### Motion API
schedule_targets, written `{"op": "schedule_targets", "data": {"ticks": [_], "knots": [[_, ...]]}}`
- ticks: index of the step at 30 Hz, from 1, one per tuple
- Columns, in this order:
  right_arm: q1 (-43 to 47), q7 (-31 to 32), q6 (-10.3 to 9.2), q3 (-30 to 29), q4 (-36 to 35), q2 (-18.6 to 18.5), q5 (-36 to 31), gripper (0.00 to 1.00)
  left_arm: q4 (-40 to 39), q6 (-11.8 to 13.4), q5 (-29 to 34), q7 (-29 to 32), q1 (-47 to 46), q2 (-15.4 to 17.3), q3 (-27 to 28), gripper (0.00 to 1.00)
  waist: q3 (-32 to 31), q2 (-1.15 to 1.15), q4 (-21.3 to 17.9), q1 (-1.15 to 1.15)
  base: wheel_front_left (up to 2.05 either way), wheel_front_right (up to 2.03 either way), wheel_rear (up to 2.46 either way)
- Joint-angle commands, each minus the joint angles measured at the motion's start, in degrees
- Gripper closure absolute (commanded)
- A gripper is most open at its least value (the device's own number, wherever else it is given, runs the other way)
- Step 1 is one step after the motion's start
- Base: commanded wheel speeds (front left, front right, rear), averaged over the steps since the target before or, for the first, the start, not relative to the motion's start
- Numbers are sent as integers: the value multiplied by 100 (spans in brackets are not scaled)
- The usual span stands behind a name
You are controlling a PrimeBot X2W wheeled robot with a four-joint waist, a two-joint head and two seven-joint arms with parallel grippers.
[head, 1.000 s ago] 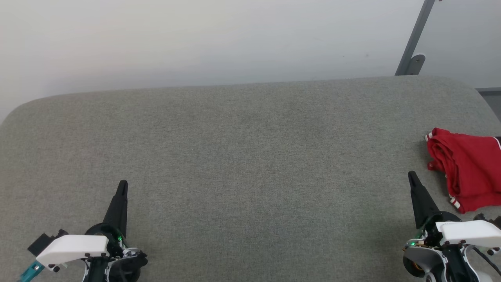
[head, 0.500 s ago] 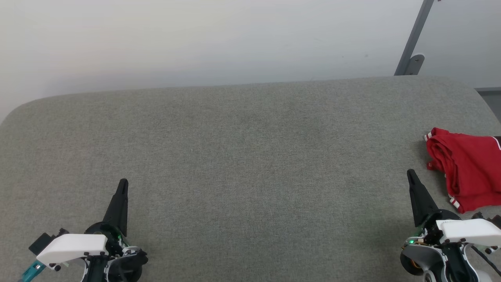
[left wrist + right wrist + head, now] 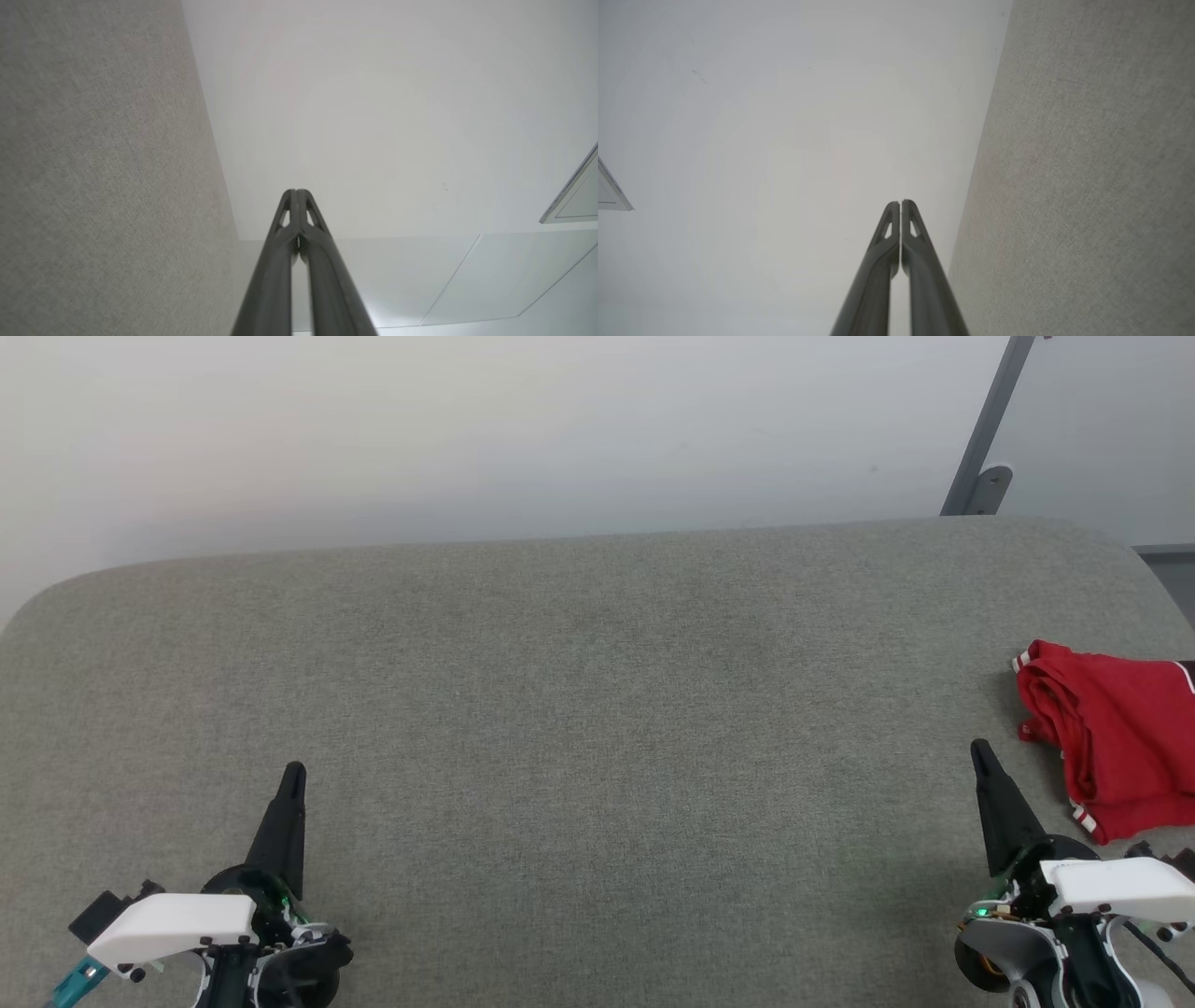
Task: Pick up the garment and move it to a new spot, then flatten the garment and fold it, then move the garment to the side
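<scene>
Nearest to me, at the lower left of the head view, my left fingers point(image 3: 291, 789) point away across the grey bench point(image 3: 597, 709). They are pressed together with nothing between them, and the left wrist view shows the two tips meeting in one closed point point(image 3: 290, 200). At the lower right my right fingers point(image 3: 991, 784) point the same way, also closed tight and empty. The right wrist view shows their tips touching point(image 3: 893, 212).

Just beyond and to the right of the right fingers, near them but apart, lies the garment point(image 3: 1116, 737). It is a red, bunched and partly folded heap on the bench at the right edge of the head view, which cuts it off. Bits of red-and-white stripe trim show at its upper left corner and lower edge.

The far edge of the bench is rounded at the corners. Behind it stands a pale wall point(image 3: 467, 429), with a slanted grey metal strut point(image 3: 990, 425) at the upper right.
</scene>
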Motion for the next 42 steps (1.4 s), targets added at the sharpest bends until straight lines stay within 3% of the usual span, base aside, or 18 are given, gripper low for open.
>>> {"op": "schedule_targets", "data": {"ticks": [1, 42], "knots": [[-25, 6, -1, -2, 4, 9, 21, 100, -2, 2, 12, 15, -68, -12, 20, 100, 0, -1, 0, 0, 0, 0, 0], [-24, 5, -1, -1, 3, 9, 23, 100, -2, 2, 38, 38, -72, -35, 51, 100, 0, -1, 0, 0, 0, 0, 0]]}}
